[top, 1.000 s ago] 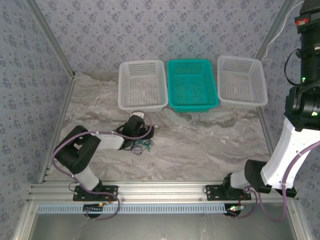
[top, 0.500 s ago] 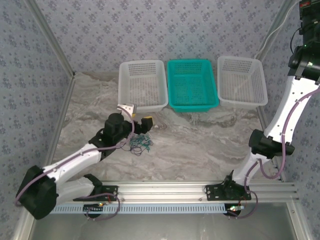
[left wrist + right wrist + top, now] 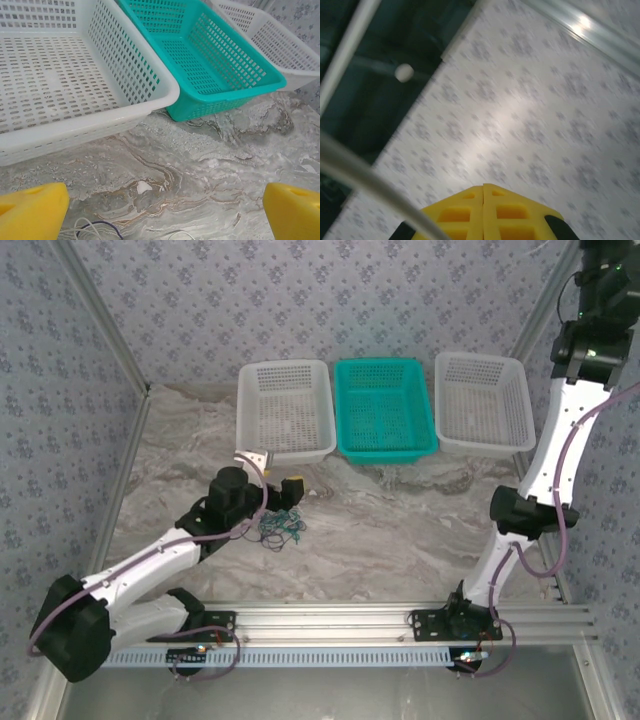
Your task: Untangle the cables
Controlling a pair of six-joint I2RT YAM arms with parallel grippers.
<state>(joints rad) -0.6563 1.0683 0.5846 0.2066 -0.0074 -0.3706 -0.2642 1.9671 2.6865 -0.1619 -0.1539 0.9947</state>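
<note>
Though folded tight over the tangle a second ago, now reaches raised and long over the table (image 3: 420,530), with the left gripper (image 3: 275,472) spread as wide as can be and nothing between its yellow pads. Has barely shifted in the last half second.

Hangs just past the cables (image 3: 282,530), a small knot of dark, teal and green strands on the table, near the left white basket (image 3: 285,410) but apart from it. From the left wrist, shows the same wide gripper (image 3: 162,214) and a few thin loops of cable (image 3: 95,231) at the bottom edge beside the left pad; perhaps only the fringe of the knot, with too little in frame to tell. Looks beyond them toward the teal basket (image 3: 210,55).

On the other side, has shifted the right arm, still high against the right wall. Keeps the right gripper (image 3: 483,210) pressed shut on nothing, aimed at wallpaper, well apart from the cables.

Reads as set-up, not progress: knot untouched and in one clump, no strand pulled free. Calls next for drawing the open left gripper back and down onto a single strand. Leaves no second gripper near enough to pin the rest, so risks dragging the whole clump.
</note>
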